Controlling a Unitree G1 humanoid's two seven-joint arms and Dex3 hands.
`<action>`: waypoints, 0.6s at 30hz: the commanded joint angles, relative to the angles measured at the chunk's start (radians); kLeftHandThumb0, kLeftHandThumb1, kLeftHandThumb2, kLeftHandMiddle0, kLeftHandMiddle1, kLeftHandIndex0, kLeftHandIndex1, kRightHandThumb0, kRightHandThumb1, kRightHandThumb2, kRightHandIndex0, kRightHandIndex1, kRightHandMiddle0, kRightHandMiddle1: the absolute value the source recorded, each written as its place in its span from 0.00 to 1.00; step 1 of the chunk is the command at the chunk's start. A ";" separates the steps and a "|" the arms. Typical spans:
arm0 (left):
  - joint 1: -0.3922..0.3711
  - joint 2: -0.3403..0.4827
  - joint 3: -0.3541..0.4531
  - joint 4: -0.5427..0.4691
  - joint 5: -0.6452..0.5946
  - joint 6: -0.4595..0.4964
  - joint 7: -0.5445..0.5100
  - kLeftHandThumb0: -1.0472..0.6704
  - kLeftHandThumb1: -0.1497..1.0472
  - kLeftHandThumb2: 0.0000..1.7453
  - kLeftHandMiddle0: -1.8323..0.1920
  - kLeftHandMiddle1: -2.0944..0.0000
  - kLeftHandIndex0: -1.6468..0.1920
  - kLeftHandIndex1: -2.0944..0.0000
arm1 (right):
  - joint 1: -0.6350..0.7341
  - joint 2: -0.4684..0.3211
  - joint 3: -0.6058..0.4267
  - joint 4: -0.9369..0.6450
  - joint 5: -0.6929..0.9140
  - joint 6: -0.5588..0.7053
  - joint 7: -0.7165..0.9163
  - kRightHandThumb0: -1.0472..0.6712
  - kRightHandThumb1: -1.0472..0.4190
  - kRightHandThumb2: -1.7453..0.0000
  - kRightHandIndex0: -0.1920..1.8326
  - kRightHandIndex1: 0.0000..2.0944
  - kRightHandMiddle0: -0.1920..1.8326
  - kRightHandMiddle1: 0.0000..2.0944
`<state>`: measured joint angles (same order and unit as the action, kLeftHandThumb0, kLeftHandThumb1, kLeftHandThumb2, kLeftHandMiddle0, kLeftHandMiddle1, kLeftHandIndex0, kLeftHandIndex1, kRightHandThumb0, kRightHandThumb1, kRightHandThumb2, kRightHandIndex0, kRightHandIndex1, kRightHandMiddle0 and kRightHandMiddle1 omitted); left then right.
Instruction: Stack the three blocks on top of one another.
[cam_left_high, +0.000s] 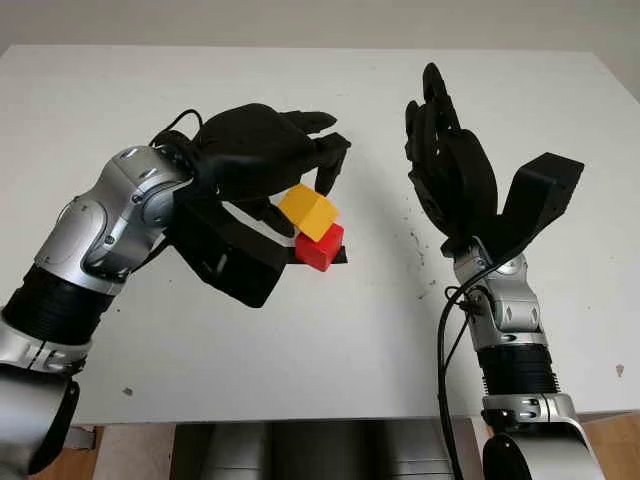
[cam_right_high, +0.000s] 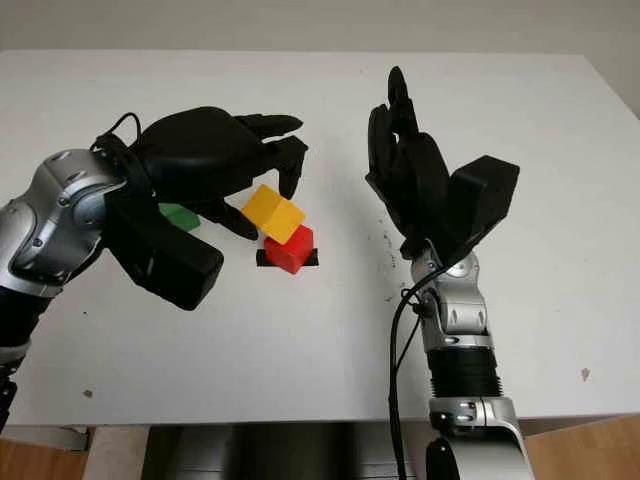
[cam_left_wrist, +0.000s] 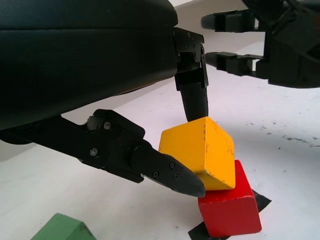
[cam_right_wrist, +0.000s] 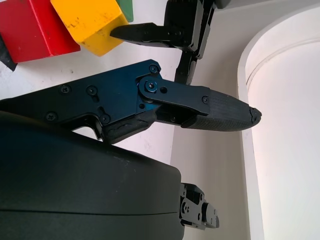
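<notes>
Yellow block sat tilted on top of the red block, one corner overhanging. The red block stood on a patch of black tape on the white tabletop, near its middle.

Left robot hand was over the pair and grasping the yellow block: in the left wrist view one fingertip pressed down on the block's upper edge and the thumb tip touched its lower face. The grip was a light pinch, with the block also borne by the red one.

Green block lay on the tabletop behind the left robot hand's forearm shell, apart from the other two and not stacked; a corner of it also showed in the left wrist view.

Right robot hand was raised above the tabletop to the right of the stack, well clear of it, released and holding nothing.

Small dark specks marked the tabletop between the stack and the right robot hand.
</notes>
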<state>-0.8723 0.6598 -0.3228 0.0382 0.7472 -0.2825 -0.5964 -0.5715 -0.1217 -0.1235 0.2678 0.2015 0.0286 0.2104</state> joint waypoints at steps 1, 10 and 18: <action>-0.032 -0.004 -0.009 0.001 -0.007 -0.004 -0.020 0.37 0.97 0.03 0.87 0.98 0.80 0.18 | 0.011 0.004 0.002 -0.020 -0.001 -0.010 -0.001 0.17 0.00 0.64 0.00 0.00 0.00 0.00; -0.068 -0.019 -0.021 0.010 -0.009 -0.013 -0.074 0.38 0.99 0.03 0.89 0.98 0.83 0.18 | 0.019 0.007 0.008 -0.021 -0.006 -0.021 0.003 0.17 0.00 0.64 0.00 0.00 0.00 0.00; -0.077 -0.034 -0.029 0.028 0.002 -0.019 -0.077 0.37 0.99 0.03 0.88 0.97 0.82 0.18 | 0.027 0.013 0.009 -0.027 -0.008 -0.025 -0.006 0.17 0.00 0.64 0.00 0.00 0.00 0.00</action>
<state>-0.9188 0.6330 -0.3408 0.0608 0.7482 -0.2976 -0.6786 -0.5529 -0.1118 -0.1172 0.2657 0.1967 0.0197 0.2058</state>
